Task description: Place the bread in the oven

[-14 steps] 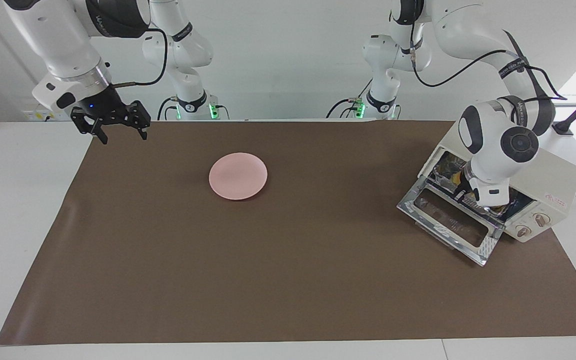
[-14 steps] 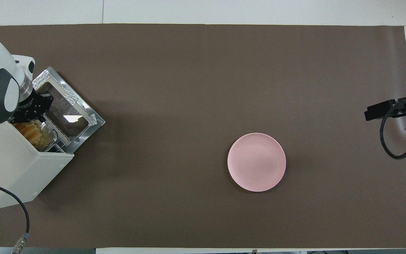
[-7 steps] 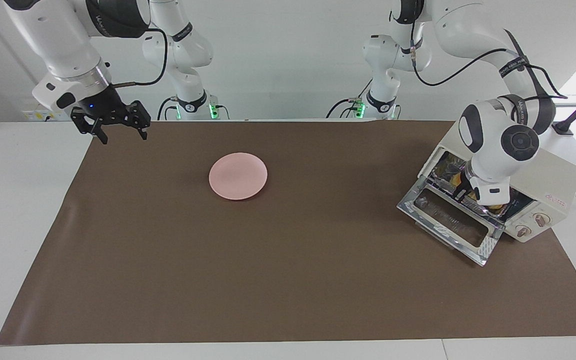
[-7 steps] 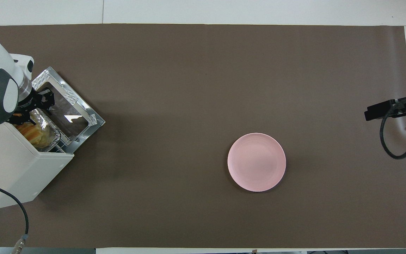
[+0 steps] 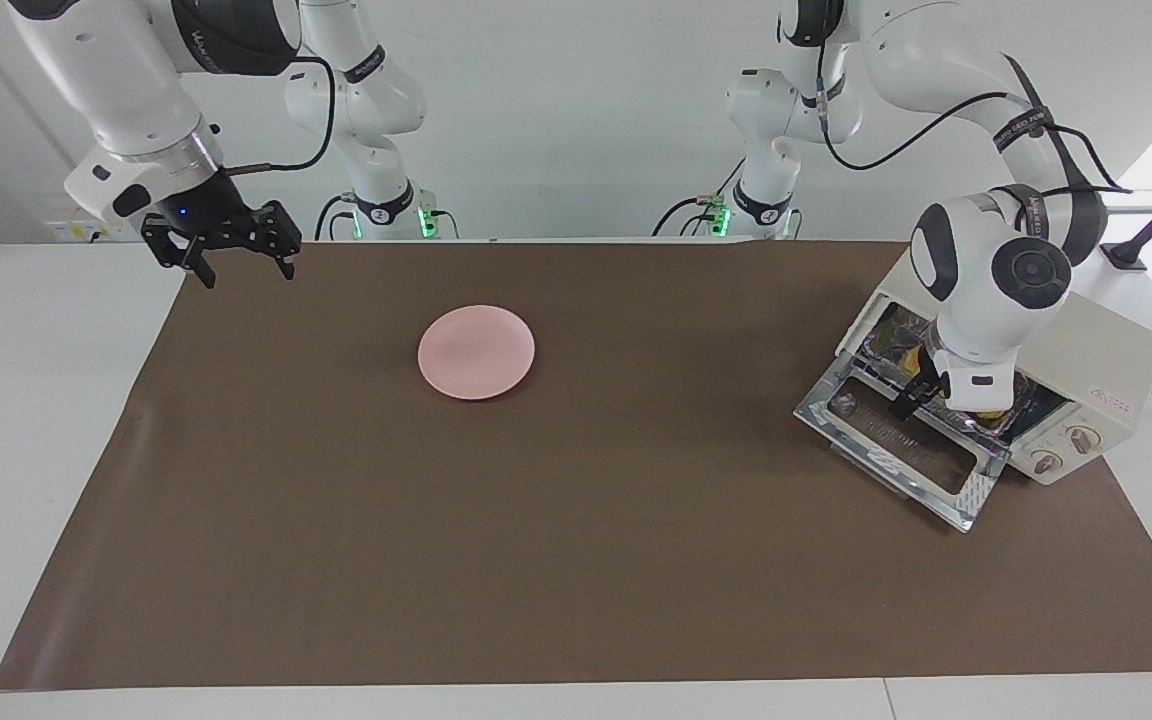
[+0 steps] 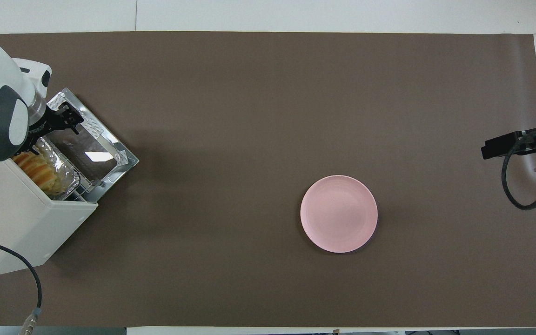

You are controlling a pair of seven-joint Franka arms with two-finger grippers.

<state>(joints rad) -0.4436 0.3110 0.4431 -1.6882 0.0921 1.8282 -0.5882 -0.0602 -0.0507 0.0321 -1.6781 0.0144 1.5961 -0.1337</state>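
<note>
The cream-white oven [image 5: 1106, 350] [image 6: 21, 218] stands at the left arm's end of the table, its glass door [image 5: 896, 450] [image 6: 89, 149] dropped open. In the overhead view the yellow-orange bread [image 6: 35, 168] lies in a foil tray [image 6: 61, 165] on the rack just inside the oven mouth. My left gripper [image 5: 921, 395] [image 6: 54, 135] hangs open over the inner edge of the door, free of the bread. The left wrist hides most of the bread in the facing view. My right gripper [image 5: 231, 265] [image 6: 500, 145] waits open in the air over the mat's edge at the right arm's end.
A pink plate [image 5: 476, 352] [image 6: 338, 214] with nothing on it sits on the brown mat [image 5: 576, 560] toward the right arm's side. The left arm's black cable [image 6: 30, 279] hangs over the mat's corner near the robots.
My left gripper has opened and drawn back out of the oven mouth over the door. The bread stays in the tray. The right arm has not moved.
</note>
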